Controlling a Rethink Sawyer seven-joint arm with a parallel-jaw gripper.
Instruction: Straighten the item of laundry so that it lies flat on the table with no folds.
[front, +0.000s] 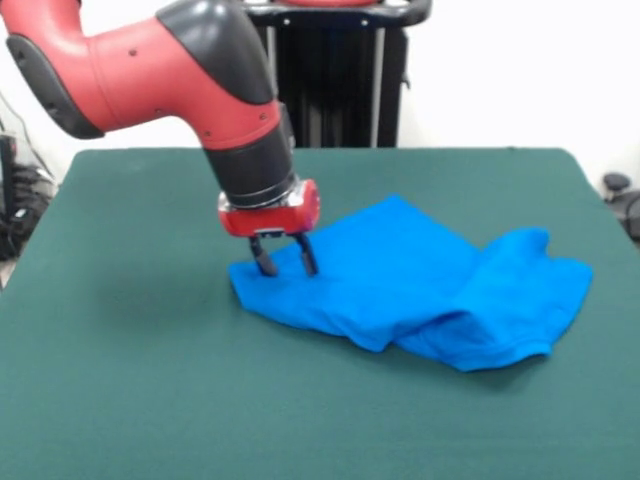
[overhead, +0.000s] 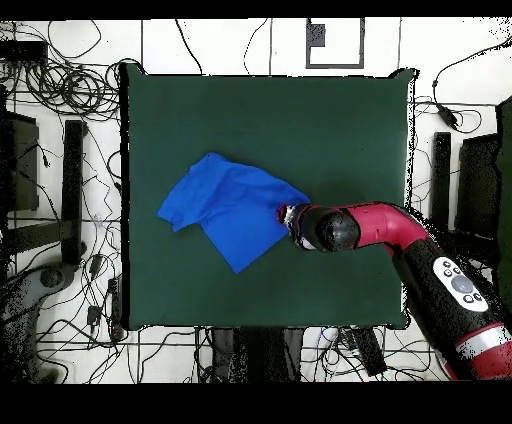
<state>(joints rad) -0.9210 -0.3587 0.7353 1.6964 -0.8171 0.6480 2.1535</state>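
The bright blue T-shirt (front: 420, 285) lies crumpled on the dark green table (front: 130, 380), with its right part folded over itself into a thick lump. In the overhead view the shirt (overhead: 225, 205) sits left of the table's (overhead: 340, 120) middle. My gripper (front: 284, 262) is at the shirt's left corner, its two dark fingers (front: 262, 260) apart with their tips down on the cloth. No cloth is lifted. In the overhead view the gripper (overhead: 287, 214) is at the shirt's right corner, its fingers hidden under the wrist.
The red arm (front: 150, 70) comes in from the upper left of the front view. The black pedestal (front: 335, 70) stands behind the far table edge. Cables (overhead: 60, 90) and dark stands (overhead: 72, 190) lie on the floor around the table.
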